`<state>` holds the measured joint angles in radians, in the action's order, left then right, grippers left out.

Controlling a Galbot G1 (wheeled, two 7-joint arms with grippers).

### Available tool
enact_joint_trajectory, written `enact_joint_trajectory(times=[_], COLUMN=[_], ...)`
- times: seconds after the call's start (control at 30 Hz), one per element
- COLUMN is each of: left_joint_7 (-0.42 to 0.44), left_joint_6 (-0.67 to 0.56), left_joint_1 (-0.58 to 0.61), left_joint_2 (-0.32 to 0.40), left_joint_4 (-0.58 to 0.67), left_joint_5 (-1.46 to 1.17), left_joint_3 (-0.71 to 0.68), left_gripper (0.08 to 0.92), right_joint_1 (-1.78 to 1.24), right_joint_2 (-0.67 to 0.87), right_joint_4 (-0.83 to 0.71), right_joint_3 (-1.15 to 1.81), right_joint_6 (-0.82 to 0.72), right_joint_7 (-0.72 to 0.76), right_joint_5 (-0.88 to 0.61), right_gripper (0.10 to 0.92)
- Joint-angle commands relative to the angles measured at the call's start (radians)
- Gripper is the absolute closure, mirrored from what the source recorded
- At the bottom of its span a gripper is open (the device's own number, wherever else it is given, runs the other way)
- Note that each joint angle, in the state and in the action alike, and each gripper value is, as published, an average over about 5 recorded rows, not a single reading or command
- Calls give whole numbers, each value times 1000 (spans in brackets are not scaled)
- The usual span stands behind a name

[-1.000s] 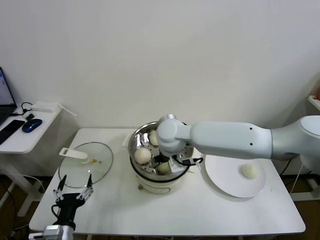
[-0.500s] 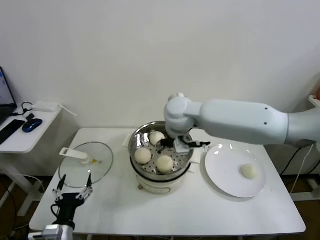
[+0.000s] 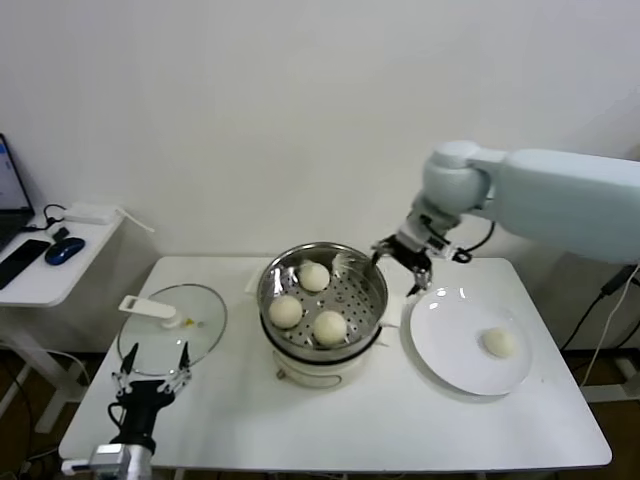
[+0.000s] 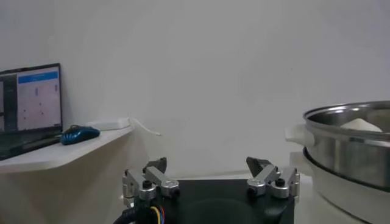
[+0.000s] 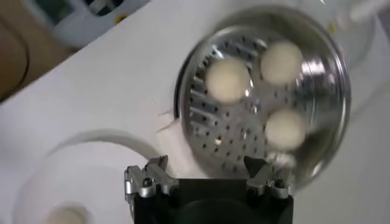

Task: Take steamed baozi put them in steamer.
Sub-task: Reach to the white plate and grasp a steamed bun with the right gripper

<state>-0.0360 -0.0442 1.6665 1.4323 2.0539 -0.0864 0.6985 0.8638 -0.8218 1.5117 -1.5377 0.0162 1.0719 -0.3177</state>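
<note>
Steamed baozi, small round cream-white dough buns: three lie apart on the perforated floor of the round shiny steel steamer (image 3: 372,290) at table centre, at (image 3: 314,276), (image 3: 286,311) and (image 3: 330,327); a fourth (image 3: 498,342) sits on the flat white round plate (image 3: 440,355) just beside the steamer. Right gripper (image 3: 404,260) hangs in the air between steamer rim and plate, fingers spread, holding nothing. Left gripper (image 3: 150,381) parked low at the table's front edge near the round glass lid (image 3: 205,331), fingers apart, empty.
</note>
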Motion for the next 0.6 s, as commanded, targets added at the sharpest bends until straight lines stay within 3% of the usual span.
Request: enact_joint_trajectory(times=[0.03, 0.3, 0.6], left_joint_7=[1, 6, 8], left_joint_6=[1, 2, 1], left_joint_1=[-1, 5, 19], left_joint_2=[0, 0, 5], left_joint_4=[1, 7, 15], left_joint_5=[6, 15, 20], left_joint_3=[-6, -9, -6], left_gripper=[177, 177, 177], right_joint_1=[-95, -497, -777], right_joint_2=[320, 429, 377], right_joint_4=[-87, -159, -293], right_joint_3=[5, 308, 545], right_joint_6=[-242, -247, -179], right_joint_7=[-60, -45, -15], right_joint_5=[-109, 79, 261], right_gripper=[203, 203, 203])
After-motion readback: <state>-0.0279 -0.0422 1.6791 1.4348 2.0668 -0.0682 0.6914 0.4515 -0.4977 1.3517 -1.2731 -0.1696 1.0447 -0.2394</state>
